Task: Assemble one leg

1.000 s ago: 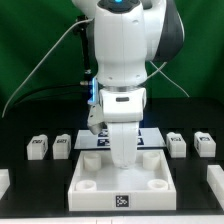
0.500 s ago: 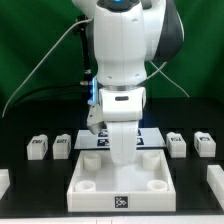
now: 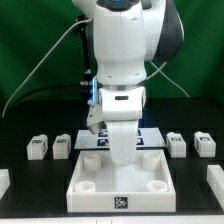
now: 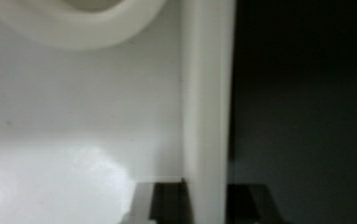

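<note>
White plastic, four legs sit on the black counter, two at the exterior view's left, two at its right. The pincer stands between them, low in the tray; whether it grips, I cannot tell.

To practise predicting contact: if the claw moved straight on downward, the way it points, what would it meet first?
Probably the floor of the white tray-like part or the black counter, as the raised rim is already between the claw's fingers; the exact gap is unclear.

Arm over white tray, legs either side
</note>
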